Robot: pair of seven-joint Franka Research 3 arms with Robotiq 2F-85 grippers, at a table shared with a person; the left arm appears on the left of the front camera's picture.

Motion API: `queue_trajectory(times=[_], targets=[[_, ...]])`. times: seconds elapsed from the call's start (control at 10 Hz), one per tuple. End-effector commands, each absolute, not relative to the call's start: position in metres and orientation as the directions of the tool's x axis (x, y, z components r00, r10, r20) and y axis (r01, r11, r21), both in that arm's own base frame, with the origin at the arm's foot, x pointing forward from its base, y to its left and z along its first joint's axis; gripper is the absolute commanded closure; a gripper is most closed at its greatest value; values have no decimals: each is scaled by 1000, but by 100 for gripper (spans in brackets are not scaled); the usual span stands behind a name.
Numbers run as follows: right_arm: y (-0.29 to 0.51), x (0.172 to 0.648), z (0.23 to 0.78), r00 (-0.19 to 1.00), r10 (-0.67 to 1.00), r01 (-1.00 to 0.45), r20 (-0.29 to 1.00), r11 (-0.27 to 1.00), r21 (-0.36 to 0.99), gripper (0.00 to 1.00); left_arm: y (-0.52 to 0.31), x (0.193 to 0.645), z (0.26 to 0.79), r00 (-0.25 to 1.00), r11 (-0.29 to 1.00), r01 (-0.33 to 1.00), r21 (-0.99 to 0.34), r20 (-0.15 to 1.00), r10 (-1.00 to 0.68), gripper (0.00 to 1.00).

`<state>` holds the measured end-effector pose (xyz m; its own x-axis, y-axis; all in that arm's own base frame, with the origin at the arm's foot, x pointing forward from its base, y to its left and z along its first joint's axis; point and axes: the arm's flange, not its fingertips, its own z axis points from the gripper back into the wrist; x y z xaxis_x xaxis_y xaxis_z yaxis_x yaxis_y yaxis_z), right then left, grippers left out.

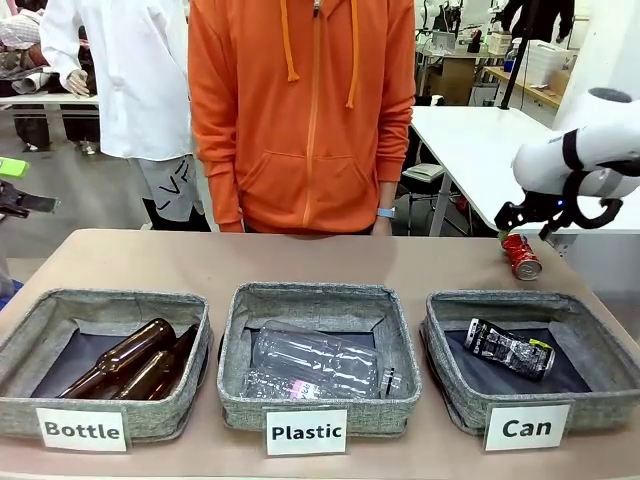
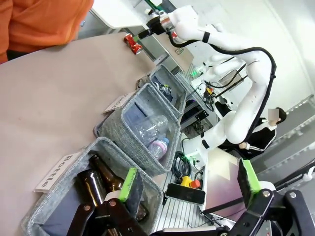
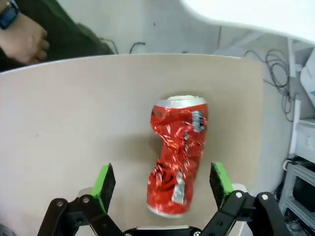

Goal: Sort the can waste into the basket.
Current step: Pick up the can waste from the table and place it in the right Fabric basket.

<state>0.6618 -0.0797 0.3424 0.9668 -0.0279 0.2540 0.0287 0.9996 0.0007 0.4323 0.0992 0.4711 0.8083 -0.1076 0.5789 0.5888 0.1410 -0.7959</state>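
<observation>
**Right gripper hangs over the red can**

The right gripper [image 3: 162, 184] has its two green pads [image 3: 104, 181] spread wide, holding nothing. The crushed red can [image 3: 177, 155] lies on the table [image 3: 74, 128] between them, with its silver top pointing away from the gripper. I cannot tell if the pads touch it.

In the front view the red can sits at the far right of the table, just behind the Can basket [image 1: 530, 365], under the right arm [image 1: 585, 150]. A crushed black can [image 1: 508, 349] already lies inside that basket.

The left gripper [image 2: 189, 189] is spread wide too and holds nothing. It hangs near the Bottle basket [image 1: 105, 362], where two brown glass bottles [image 1: 135, 362] lie. The Plastic basket [image 1: 318, 355] in the middle holds clear plastic bottles [image 1: 315, 365].

A person in an orange hoodie [image 1: 300, 110] stands at the far side. One hand [image 3: 22, 42] with a blue watch [image 3: 9, 14] rests near the table edge.
</observation>
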Motion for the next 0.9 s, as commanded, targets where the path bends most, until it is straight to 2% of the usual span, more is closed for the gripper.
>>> queue_trajectory(times=[0.0, 0.7, 0.8], targets=[[-95, 684, 321, 974, -5, -7, 226, 999, 52, 0, 99, 430, 474, 809, 148, 587, -796, 576, -112, 0], [-100, 686, 302, 984, -50, 40, 173, 997, 64, 0, 99, 430, 474, 809, 148, 587, -796, 576, -112, 0], [-99, 685, 304, 983, -54, 44, 174, 997, 61, 60, 99, 430, 474, 809, 148, 587, -796, 576, -112, 0]])
